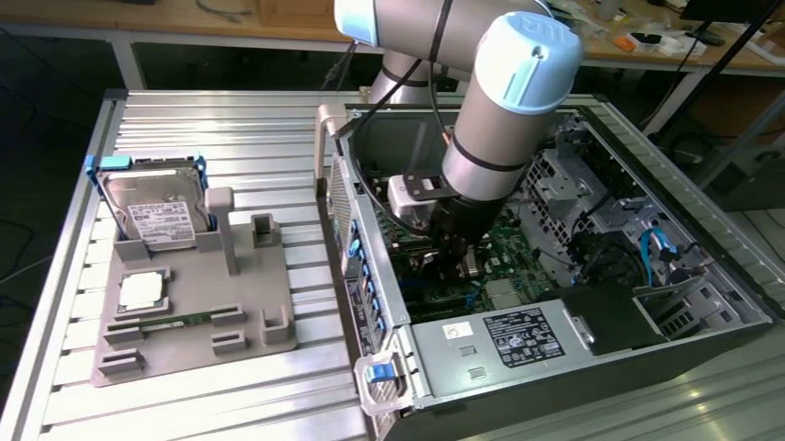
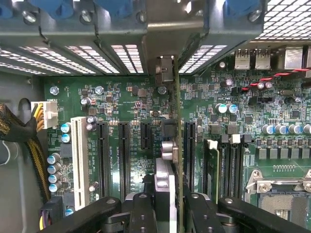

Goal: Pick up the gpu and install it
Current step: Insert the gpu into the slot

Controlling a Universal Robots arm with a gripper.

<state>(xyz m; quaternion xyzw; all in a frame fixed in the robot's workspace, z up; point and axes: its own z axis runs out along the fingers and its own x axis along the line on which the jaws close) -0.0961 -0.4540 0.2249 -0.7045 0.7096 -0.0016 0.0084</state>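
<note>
Gripper (image 2: 179, 196) jaws clamp the gpu (image 2: 178, 141), which is held edge-on over the green motherboard (image 2: 126, 97), just beside a black slot, inside the computer case (image 1: 613, 381). Labels on the power supply (image 1: 521, 335) and the hard drive (image 1: 157, 213) are too small to read.

**Cam setup: high overview + wrist close-up**

Ext. cam sits high and looks down at an angle, mid distance. Table (image 1: 209, 129) is frame left, open PC case (image 1: 638, 377) frame right. Wrist cam is inside the case, v. close, facing the motherboard (image 2: 131, 97) past the gripper (image 2: 171, 199) clamping the gpu (image 2: 178, 155) edge-on. Shared: motherboard, case interior.
</note>
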